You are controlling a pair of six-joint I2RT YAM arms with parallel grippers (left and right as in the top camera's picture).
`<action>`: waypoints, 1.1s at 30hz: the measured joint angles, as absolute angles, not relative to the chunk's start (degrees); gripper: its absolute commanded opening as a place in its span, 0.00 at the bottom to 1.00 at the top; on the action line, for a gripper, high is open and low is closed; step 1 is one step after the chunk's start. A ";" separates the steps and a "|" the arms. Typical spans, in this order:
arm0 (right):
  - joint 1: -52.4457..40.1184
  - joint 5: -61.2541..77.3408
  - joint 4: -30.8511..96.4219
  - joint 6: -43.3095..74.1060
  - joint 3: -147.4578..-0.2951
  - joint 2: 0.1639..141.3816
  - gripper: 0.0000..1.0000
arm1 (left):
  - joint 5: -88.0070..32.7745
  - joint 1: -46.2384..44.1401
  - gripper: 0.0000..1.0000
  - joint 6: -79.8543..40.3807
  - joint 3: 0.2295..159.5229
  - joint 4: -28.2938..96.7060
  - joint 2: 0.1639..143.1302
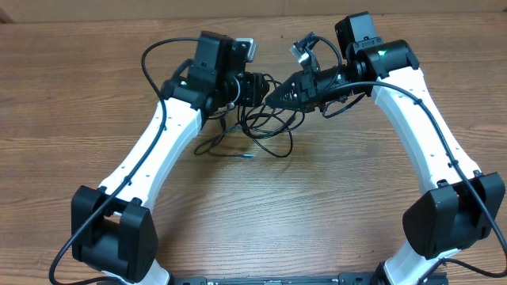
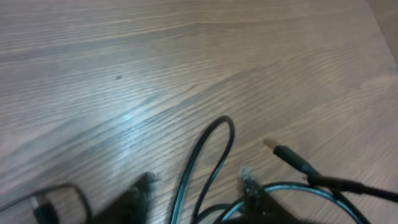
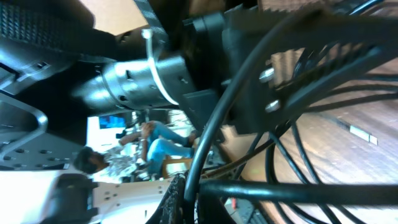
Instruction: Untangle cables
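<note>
The cables lie as a tangle of thin black cords on the wooden table between my two arms. My left gripper is over the tangle's upper left. In the left wrist view its fingers are apart, with a cable loop passing between them untouched and a USB plug end lying to the right. My right gripper comes to a narrow point just right of the left one. In the right wrist view its jaws are closed round a black cable, lifted off the table.
The wooden table runs all round the tangle. A loose cable end with a pale tip lies in front of it. The arms' own thicker cables loop above both wrists.
</note>
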State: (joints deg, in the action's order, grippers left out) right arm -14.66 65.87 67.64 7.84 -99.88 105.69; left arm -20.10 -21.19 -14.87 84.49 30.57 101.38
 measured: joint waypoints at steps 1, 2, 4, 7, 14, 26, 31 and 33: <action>-14.66 66.52 68.25 7.90 -99.88 105.69 0.04 | -20.05 -21.41 0.04 -14.85 84.49 30.15 101.38; -14.66 67.07 69.01 7.92 -99.88 105.69 0.04 | -20.10 -21.69 0.04 -14.72 84.49 29.74 101.38; -14.66 67.59 70.02 7.86 -99.88 105.69 0.04 | -20.10 -21.78 0.04 -14.61 84.49 29.02 101.38; -14.66 66.94 71.22 7.90 -99.90 105.69 0.04 | -19.33 -21.32 0.04 -14.61 84.49 27.11 101.38; -14.79 47.75 72.75 11.25 -100.03 105.69 0.34 | -19.51 -16.21 0.04 -21.47 84.49 25.87 101.38; -19.05 30.17 69.17 14.90 -100.05 105.69 0.78 | -26.15 -11.25 0.04 -35.97 84.49 29.12 101.38; -20.40 25.19 63.33 15.20 -99.57 105.69 0.83 | -32.73 -10.59 0.04 -45.15 84.49 26.35 101.38; -21.26 24.14 59.18 16.14 -97.69 105.62 0.85 | -39.03 -9.56 0.04 -48.03 84.49 22.09 101.38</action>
State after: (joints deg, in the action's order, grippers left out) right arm -21.26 24.14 59.18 16.14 -97.69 105.62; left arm -39.03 -9.56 -48.03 84.49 22.09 101.38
